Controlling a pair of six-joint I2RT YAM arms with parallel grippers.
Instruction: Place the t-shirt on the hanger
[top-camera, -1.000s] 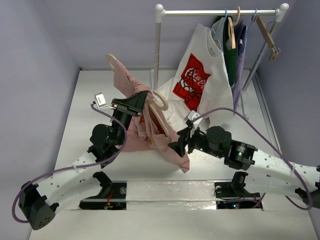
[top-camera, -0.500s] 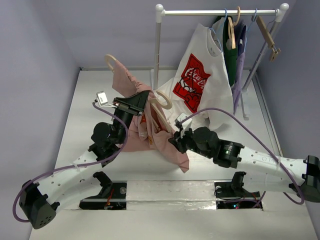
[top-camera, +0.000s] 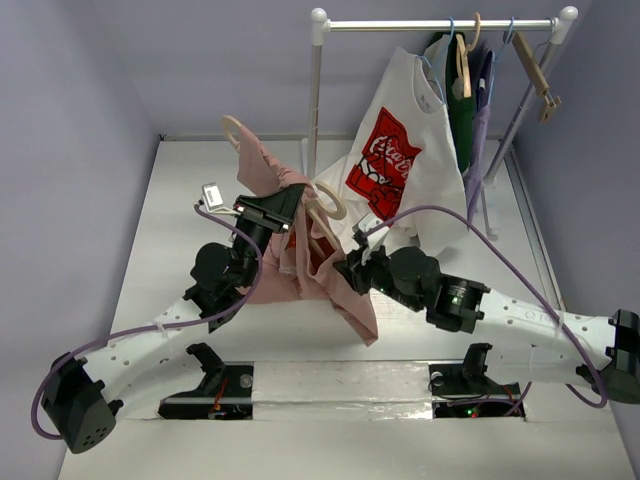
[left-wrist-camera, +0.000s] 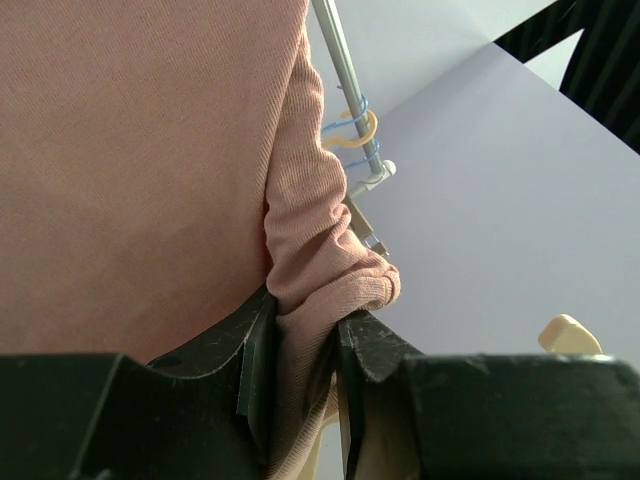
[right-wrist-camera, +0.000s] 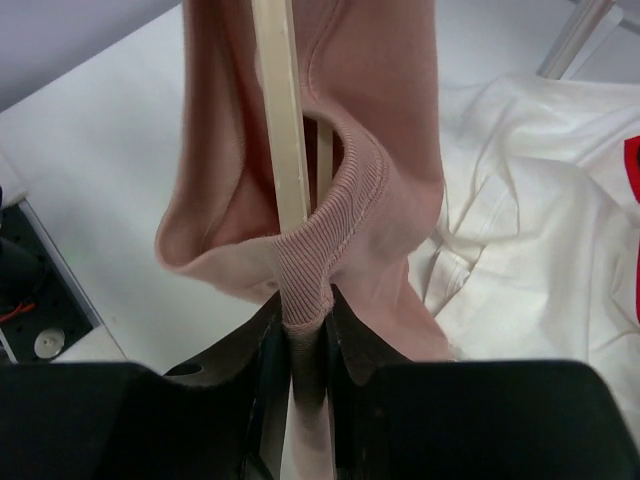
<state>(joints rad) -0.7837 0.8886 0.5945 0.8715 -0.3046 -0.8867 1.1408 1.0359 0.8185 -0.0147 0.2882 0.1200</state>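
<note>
The dusty-pink t-shirt (top-camera: 300, 275) hangs bunched in mid-air between the arms, its lower part reaching the table. The cream hanger (top-camera: 330, 207) is inside it. One curved end (top-camera: 233, 126) sticks out at the top, and a rounded loop shows beside my left gripper. My left gripper (top-camera: 281, 212) is shut on a fold of the t-shirt (left-wrist-camera: 300, 200), with a cream hanger tip (left-wrist-camera: 566, 334) to its right. My right gripper (top-camera: 351, 271) is shut on the ribbed collar (right-wrist-camera: 335, 235). The hanger's thin arm (right-wrist-camera: 282, 130) runs up through the neck opening.
A white t-shirt with a red logo (top-camera: 392, 165) hangs from the clothes rack (top-camera: 440, 24) just behind and drapes onto the table (right-wrist-camera: 540, 260). Dark garments, a brown wooden hanger (top-camera: 533, 62) and thin blue hangers (left-wrist-camera: 345, 128) are on the rack. Purple walls close both sides.
My right gripper, open a second ago, moved up-left to the collar and shut on it. My left gripper shifted slightly right with the shirt and hanger.
</note>
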